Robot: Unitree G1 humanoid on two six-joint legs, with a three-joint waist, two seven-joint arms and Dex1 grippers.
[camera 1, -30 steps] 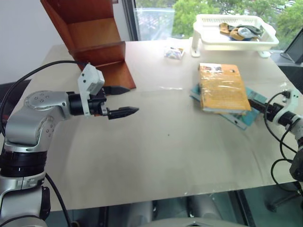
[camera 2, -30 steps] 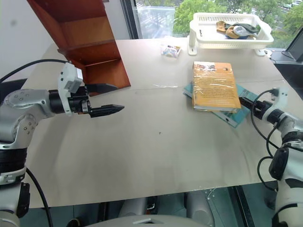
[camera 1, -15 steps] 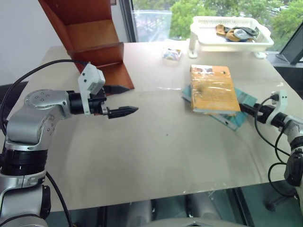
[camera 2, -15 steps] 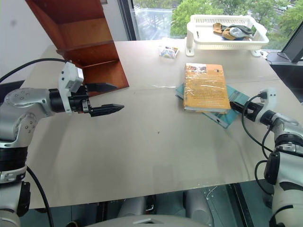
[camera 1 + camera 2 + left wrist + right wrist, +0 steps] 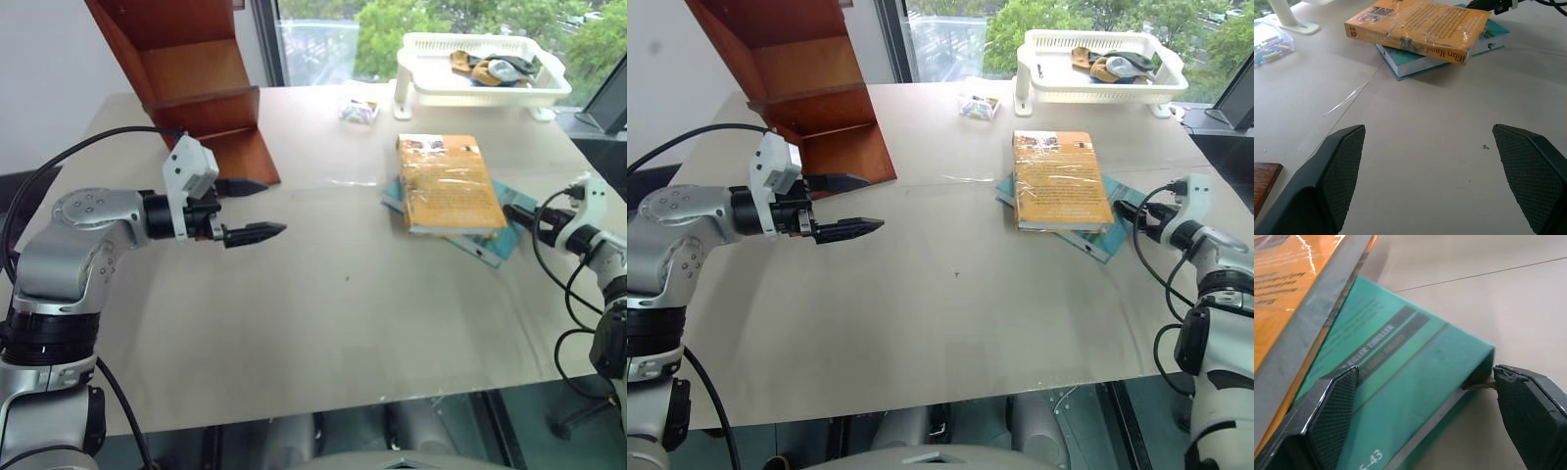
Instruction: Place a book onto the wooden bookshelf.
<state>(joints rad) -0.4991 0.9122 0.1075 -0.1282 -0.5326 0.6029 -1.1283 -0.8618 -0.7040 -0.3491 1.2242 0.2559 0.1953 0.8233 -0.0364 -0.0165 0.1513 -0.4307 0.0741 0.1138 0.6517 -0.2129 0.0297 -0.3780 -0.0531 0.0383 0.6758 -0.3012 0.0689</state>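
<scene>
Two books: teal book (image 5: 1415,396) cover reads "KILLER THRILLER" (partly hidden).

The scene is lit brightly by daylight from the window (image 5: 323,39) behind the far edge of the counter (image 5: 343,323). Soft, short shadows are cast toward the viewer beneath the left gripper (image 5: 253,208) and beside the wooden bookshelf (image 5: 186,88). Glare is seen as white streaks on the glossy cover of the book (image 5: 1420,27), and a pale sheen is spread across the counter. The greenery outside is rendered slightly washed out. In the right wrist view, the orange cover is blurred at close range, while the teal book (image 5: 1400,382) is shown somewhat more sharply.
</scene>
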